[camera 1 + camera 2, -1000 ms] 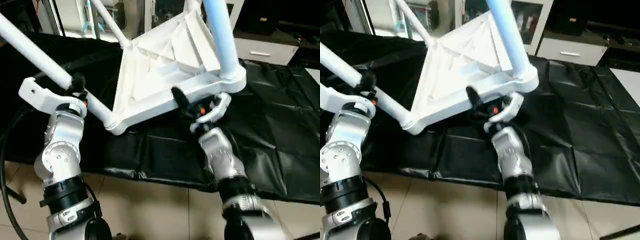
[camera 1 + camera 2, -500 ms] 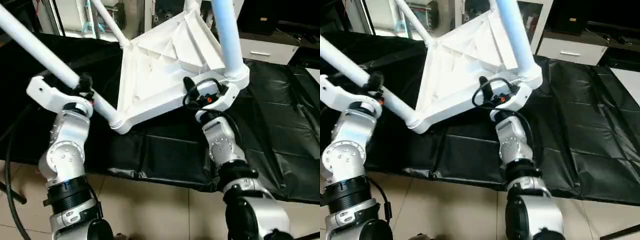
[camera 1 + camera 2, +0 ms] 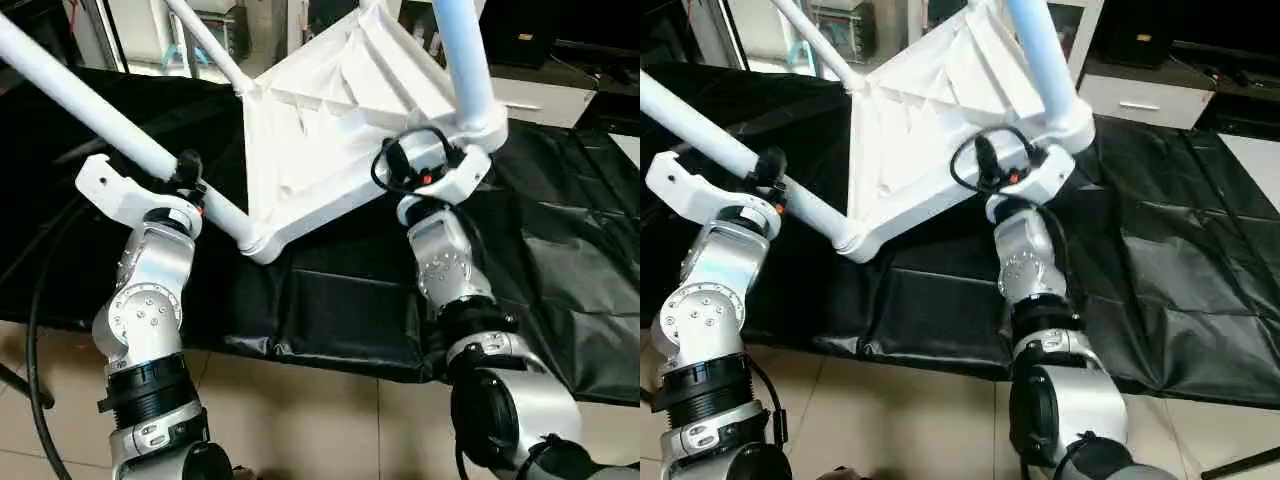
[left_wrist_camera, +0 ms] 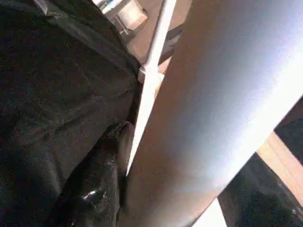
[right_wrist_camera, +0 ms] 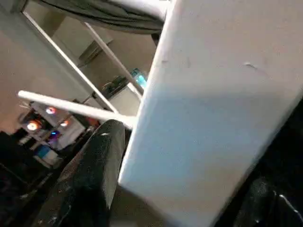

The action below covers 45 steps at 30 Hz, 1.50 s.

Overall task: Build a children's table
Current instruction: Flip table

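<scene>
The white tabletop [image 3: 320, 130] is tilted up on edge, its ribbed underside facing me, its lowest corner [image 3: 258, 243] over the black cloth. Three white legs stick out of its corner sockets. One leg [image 3: 80, 105] runs up to the left, and my left gripper [image 3: 186, 170] is shut around it; in the left wrist view this leg [image 4: 213, 118] lies against a black finger [image 4: 94, 189]. A second leg [image 3: 465, 60] rises at the right. Just below its socket my right gripper [image 3: 415, 172] is shut on the tabletop's rim [image 5: 222, 118]. A third leg [image 3: 205, 40] points away behind.
Crinkled black cloth [image 3: 560, 230] covers the low work surface, ending at a front edge [image 3: 330, 355] with tiled floor [image 3: 300, 420] below. A white drawer unit [image 3: 540, 100] stands at the back right. A black cable [image 3: 35, 330] loops beside my left arm.
Both arms have moved, shifting the tabletop a little to the right. My right gripper has moved forward, and the left one has moved right along with its leg.
</scene>
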### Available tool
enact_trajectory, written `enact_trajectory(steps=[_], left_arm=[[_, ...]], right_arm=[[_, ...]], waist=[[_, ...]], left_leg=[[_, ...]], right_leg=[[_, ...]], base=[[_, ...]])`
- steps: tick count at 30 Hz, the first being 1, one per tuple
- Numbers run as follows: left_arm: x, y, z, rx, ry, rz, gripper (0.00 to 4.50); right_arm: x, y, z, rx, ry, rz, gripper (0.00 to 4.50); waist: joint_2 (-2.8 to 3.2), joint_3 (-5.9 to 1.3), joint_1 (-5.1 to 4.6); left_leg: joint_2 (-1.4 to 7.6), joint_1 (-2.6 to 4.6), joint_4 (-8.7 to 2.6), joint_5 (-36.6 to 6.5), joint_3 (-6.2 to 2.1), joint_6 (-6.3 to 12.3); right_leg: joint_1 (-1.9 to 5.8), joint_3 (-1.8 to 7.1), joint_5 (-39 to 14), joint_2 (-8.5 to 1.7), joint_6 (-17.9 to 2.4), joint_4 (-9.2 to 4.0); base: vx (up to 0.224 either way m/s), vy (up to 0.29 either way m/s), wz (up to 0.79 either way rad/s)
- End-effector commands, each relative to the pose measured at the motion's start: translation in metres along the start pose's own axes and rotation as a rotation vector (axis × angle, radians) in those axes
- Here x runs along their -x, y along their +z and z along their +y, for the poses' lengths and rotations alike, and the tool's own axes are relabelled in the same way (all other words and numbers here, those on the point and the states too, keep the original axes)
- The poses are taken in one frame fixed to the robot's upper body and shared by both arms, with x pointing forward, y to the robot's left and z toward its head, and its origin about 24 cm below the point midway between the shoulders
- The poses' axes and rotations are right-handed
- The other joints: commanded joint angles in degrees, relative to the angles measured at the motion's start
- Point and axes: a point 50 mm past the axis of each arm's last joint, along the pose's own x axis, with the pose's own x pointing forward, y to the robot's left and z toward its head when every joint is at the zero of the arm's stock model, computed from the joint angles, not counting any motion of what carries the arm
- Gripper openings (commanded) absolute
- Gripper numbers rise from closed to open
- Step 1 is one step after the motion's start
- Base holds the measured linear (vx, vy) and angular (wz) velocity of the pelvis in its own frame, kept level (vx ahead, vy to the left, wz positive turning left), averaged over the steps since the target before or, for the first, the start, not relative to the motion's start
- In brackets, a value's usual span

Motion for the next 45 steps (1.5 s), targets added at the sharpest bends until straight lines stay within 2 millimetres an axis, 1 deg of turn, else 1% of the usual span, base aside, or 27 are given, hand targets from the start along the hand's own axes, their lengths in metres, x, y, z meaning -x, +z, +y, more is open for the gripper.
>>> enact_trajectory(steps=[1, 2, 4, 6, 8, 10, 12, 14, 17, 20, 21, 23, 31, 32, 33, 34, 35, 36, 37, 38, 39, 40, 41, 42, 43, 44, 45], left_arm=[[0.002, -0.003, 0.023, 0.026, 0.112, 0.023, 2.9], [0.002, -0.002, 0.025, 0.018, 0.123, 0.018, 2.99], [0.002, -0.002, 0.025, 0.018, 0.123, 0.018, 3.01], [0.002, -0.002, 0.025, 0.018, 0.123, 0.018, 3.34], [0.002, -0.002, 0.025, 0.018, 0.123, 0.018, 3.42], [0.002, -0.002, 0.025, 0.018, 0.123, 0.018, 3.49], [0.002, -0.002, 0.025, 0.018, 0.123, 0.018, 3.9], [0.002, -0.002, 0.025, 0.018, 0.123, 0.018, 3.88], [0.002, -0.002, 0.025, 0.018, 0.123, 0.018, 4.32], [0.002, -0.002, 0.025, 0.018, 0.123, 0.018, 4.33], [0.002, -0.002, 0.025, 0.018, 0.123, 0.018, 4.47], [0.002, -0.002, 0.025, 0.018, 0.123, 0.018, 4.5], [0.002, -0.002, 0.025, 0.018, 0.123, 0.018, 4.5], [0.002, -0.001, 0.029, 0.009, 0.142, 0.014, 4.5], [0.002, -0.001, 0.029, 0.009, 0.142, 0.014, 4.5], [0.0, 0.02, 0.034, 0.054, 0.104, -0.115, 4.5], [0.0, 0.034, 0.034, 0.099, 0.035, -0.202, 4.5], [0.001, 0.043, 0.033, 0.123, -0.007, -0.254, 4.5], [0.004, 0.055, 0.028, 0.17, -0.093, -0.336, 4.5], [0.004, 0.056, 0.027, 0.179, -0.109, -0.341, 4.5], [0.005, 0.056, 0.024, 0.185, -0.129, -0.343, 4.5], [0.005, 0.056, 0.024, 0.183, -0.132, -0.341, 4.5], [0.005, 0.056, 0.024, 0.176, -0.129, -0.336, 4.5], [0.004, 0.055, 0.024, 0.159, -0.123, -0.333, 4.5], [0.004, 0.055, 0.024, 0.157, -0.126, -0.335, 4.5], [0.004, 0.055, 0.024, 0.156, -0.12, -0.335, 4.5], [0.004, 0.055, 0.025, 0.152, -0.119, -0.345, 4.5]], right_arm=[[-0.002, 0.044, -0.008, 0.201, -0.01, -0.155, 2.47], [-0.002, 0.05, -0.007, 0.252, -0.01, -0.174, 2.46], [-0.002, 0.05, -0.007, 0.252, -0.01, -0.174, 2.46], [-0.002, 0.05, -0.007, 0.252, -0.01, -0.174, 2.46], [-0.002, 0.05, -0.007, 0.252, -0.01, -0.174, 2.45], [-0.002, 0.05, -0.007, 0.252, -0.01, -0.174, 2.45], [-0.002, 0.05, -0.007, 0.252, -0.01, -0.174, 2.45], [-0.002, 0.05, -0.007, 0.252, -0.01, -0.174, 2.45], [-0.002, 0.05, -0.007, 0.252, -0.01, -0.174, 2.45], [-0.002, 0.05, -0.007, 0.252, -0.01, -0.174, 2.45], [-0.002, 0.05, -0.007, 0.252, -0.01, -0.174, 2.44], [-0.002, 0.05, -0.007, 0.252, -0.01, -0.174, 2.44], [-0.002, 0.05, -0.007, 0.252, -0.01, -0.174, 2.44], [-0.002, 0.059, -0.004, 0.314, -0.013, -0.202, 2.44], [-0.002, 0.059, -0.004, 0.314, -0.013, -0.202, 2.44], [0.004, 0.106, -0.007, 0.535, -0.062, -0.333, 2.44], [0.011, 0.135, -0.005, 0.672, -0.093, -0.42, 2.44], [0.015, 0.151, -0.003, 0.745, -0.111, -0.468, 2.44], [0.022, 0.172, 0.001, 0.843, -0.134, -0.536, 2.44], [0.022, 0.173, 0.001, 0.845, -0.133, -0.538, 2.44], [0.022, 0.174, 0.001, 0.848, -0.131, -0.54, 2.42], [0.022, 0.174, 0.002, 0.849, -0.129, -0.54, 2.34], [0.022, 0.175, 0.002, 0.85, -0.129, -0.54, 2.2], [0.022, 0.175, 0.002, 0.849, -0.129, -0.539, 2.08], [0.021, 0.174, 0.002, 0.848, -0.129, -0.538, 2.02], [0.021, 0.174, 0.002, 0.849, -0.13, -0.538, 1.9], [0.022, 0.174, 0.002, 0.853, -0.134, -0.536, 1.9]], waist=[[0.28, -3.88, -0.19], [0.23, -3.87, -0.11], [0.25, -3.85, -0.08], [0.22, -3.82, -0.08], [0.19, -3.84, -0.07], [0.11, -3.9, -0.07], [0.02, -3.91, -0.05], [0.11, -3.92, -0.03], [0.03, -3.93, -0.04], [0.04, -3.93, -0.01], [0.05, -3.95, 0.02], [0.05, -3.95, 0.0], [0.01, -3.98, 0.0], [-0.11, -3.99, -0.03], [-0.1, -4.0, 0.06], [-1.11, -3.77, 0.02], [-1.11, -3.77, 0.02], [-0.61, -4.73, 1.31], [-0.87, -5.06, 2.14], [-0.85, -5.22, 2.69], [-0.69, -5.03, 3.21], [-0.8, -4.92, 3.12], [-0.78, -4.84, 3.28], [-0.93, -4.45, 3.14], [-1.36, -4.51, 2.44], [-1.22, -4.51, 1.78], [-1.46, -4.36, 1.27]], left_leg=[[4.2, 1.22, -4.89, -4.45, -1.53, -0.43], [4.23, 1.17, -4.9, -4.28, -1.51, -0.62], [4.18, 1.29, -4.96, -5.18, -1.32, -1.04], [4.21, 1.26, -5.01, -5.67, -1.25, -1.27], [4.26, 1.26, -5.03, -5.57, -1.22, -1.21], [4.18, 1.25, -4.93, -4.98, -1.14, -0.83], [4.1, 1.1, -4.84, -4.22, -1.06, -0.11], [4.13, 1.27, -4.79, -4.22, -1.0, 0.1], [4.12, 1.16, -4.75, -3.66, -1.0, 0.46], [4.14, 1.24, -4.73, -3.85, -0.97, 0.62], [4.13, 1.21, -4.69, -3.59, -0.97, 0.64], [4.12, 1.21, -4.68, -3.48, -0.96, 0.67], [4.1, 1.2, -4.62, -3.26, -0.94, 0.88], [4.1, 1.19, -4.61, -3.12, -0.92, 0.96], [4.1, 1.21, -4.58, -2.71, -0.97, 0.91], [3.95, 1.22, -4.54, -1.2, -0.89, 1.06], [3.95, 1.22, -4.54, -1.2, -0.89, 1.06], [3.62, 2.89, -3.59, 3.12, -0.33, 0.76], [3.09, 3.01, -3.0, 7.73, -0.03, 0.89], [2.81, 2.99, -2.66, 9.75, 0.15, 0.92], [2.56, 2.88, -2.36, 10.18, 0.81, 1.65], [2.63, 2.47, -2.45, 8.71, 0.98, 2.09], [2.79, 2.18, -2.57, 6.97, 0.89, 2.06], [3.04, 1.74, -3.15, 2.65, 0.8, 1.68], [3.11, 0.8, -3.42, 0.83, 0.38, 1.19], [3.35, 0.83, -3.64, -1.07, 0.22, 1.2], [3.4, 0.62, -3.77, -2.05, 0.07, 0.85]], right_leg=[[2.01, 3.54, 0.22, -4.88, -11.87, -3.35], [2.04, 3.54, 0.2, -4.87, -11.54, -3.32], [1.89, 3.56, -0.74, -4.75, -10.75, -3.44], [1.87, 3.6, -1.18, -4.74, -10.53, -3.5], [1.87, 3.64, -0.39, -4.68, -10.2, -3.4], [1.86, 3.7, 0.58, -4.59, -10.2, -3.27], [1.92, 3.78, 1.14, -4.59, -10.28, -3.2], [1.79, 3.79, 0.97, -4.57, -10.42, -3.24], [1.84, 3.82, 1.48, -4.52, -10.61, -3.13], [1.8, 3.83, 1.0, -4.53, -10.69, -3.19], [1.8, 3.83, 1.23, -4.55, -10.73, -3.15], [1.79, 3.81, 1.48, -4.49, -10.79, -3.12], [1.83, 3.83, 1.73, -4.5, -10.94, -3.07], [1.85, 3.83, 1.84, -4.49, -10.97, -3.06], [1.85, 3.81, 1.96, -4.48, -10.88, -3.04], [1.82, 3.91, 1.62, -4.27, -9.94, -3.53], [1.82, 3.91, 1.62, -4.27, -9.94, -3.53], [0.82, 3.88, 6.81, -3.53, -8.8, -2.63], [0.56, 3.87, 12.39, -2.52, -8.0, -2.18], [0.47, 3.9, 15.24, -2.2, -7.62, -1.8], [-0.31, 4.2, 18.27, -1.89, -7.37, -1.66], [-0.16, 4.42, 18.12, -1.93, -7.28, -1.68], [0.0, 4.6, 16.95, -2.07, -6.99, -1.7], [0.28, 4.79, 12.98, -2.26, -7.03, -2.0], [1.18, 4.81, 10.68, -2.54, -6.82, -1.81], [0.92, 4.74, 7.68, -2.84, -6.76, -2.01], [1.05, 4.7, 5.13, -2.91, -6.69, -2.3]], base=[[0.0, 0.0, 0.0], [0.0, 0.0, 0.0], [0.0, 0.0, 0.0], [0.0, 0.0, 0.0], [0.0, 0.0, 0.0], [0.0, 0.0, 0.0], [0.0, 0.0, 0.0], [0.0, 0.0, 0.0], [0.0, 0.0, 0.0], [0.0, 0.0, 0.0], [0.0, 0.0, 0.0], [0.0, 0.0, 0.0], [0.0, 0.0, 0.0], [0.0, 0.0, 0.0], [0.0, 0.0, 0.0], [0.0, 0.0, 0.0], [0.0, 0.0, 0.0], [0.0, 0.0, 0.0], [0.001, 0.003, 0.25], [0.001, 0.003, 0.25], [0.013, 0.005, 0.27], [0.019, 0.005, 0.22], [0.019, 0.005, 0.22], [0.0, 0.0, 0.0], [0.0, 0.0, 0.0], [0.0, 0.0, 0.0], [-0.054, 0.027, -0.05]])
